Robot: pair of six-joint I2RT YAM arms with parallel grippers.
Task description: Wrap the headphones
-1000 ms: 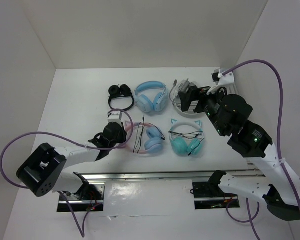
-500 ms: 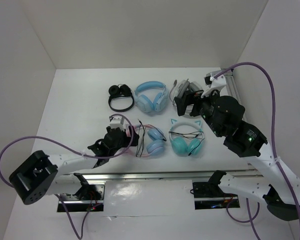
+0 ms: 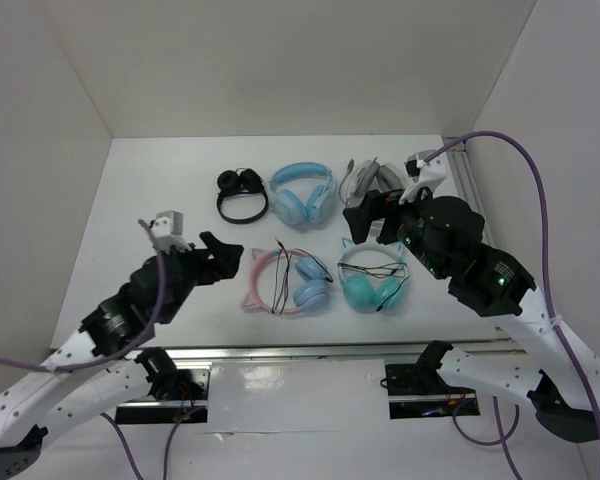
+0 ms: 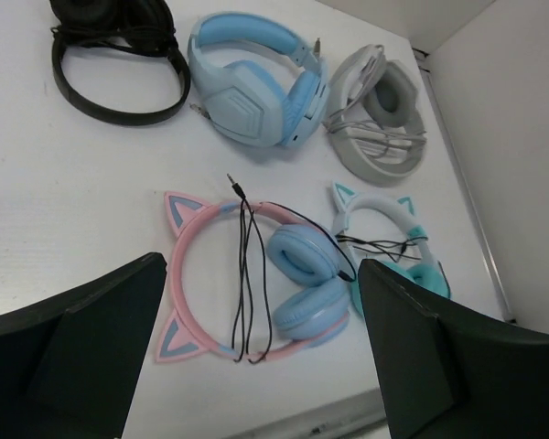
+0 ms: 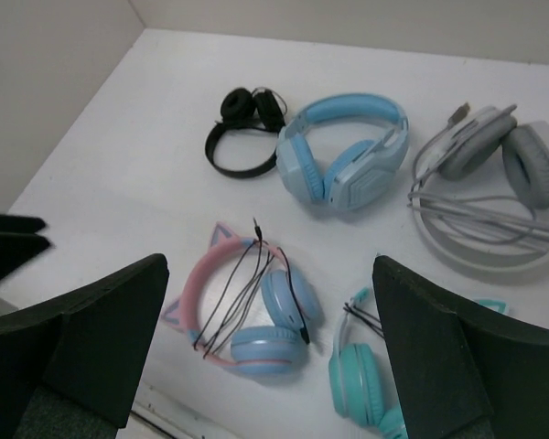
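The headphones (image 3: 285, 283) lie flat near the table's front edge, with a pink cat-ear headband (image 4: 185, 274) and light blue ear cups (image 5: 265, 347). Their thin black cable (image 4: 242, 274) is looped in several strands across the headband, and its plug (image 4: 231, 179) points away. My left gripper (image 3: 223, 258) hovers to the left of them, open and holding nothing. In the left wrist view the headphones lie between its spread fingers (image 4: 82, 347). My right gripper (image 3: 363, 218) hangs open above the right side of the table and looks down on the same pair (image 5: 291, 297).
A teal cat-ear pair (image 3: 372, 278) lies just right of the headphones. The back row holds a black pair (image 3: 242, 192), a plain light blue pair (image 3: 302, 192) and a grey pair (image 3: 365, 180). A metal rail (image 3: 300, 350) runs along the front edge, and white walls stand on three sides.
My left gripper has let go of the pink headband, opened, and drawn back to the left and upward. The headphones stay on the table. The right arm has shifted slightly left.
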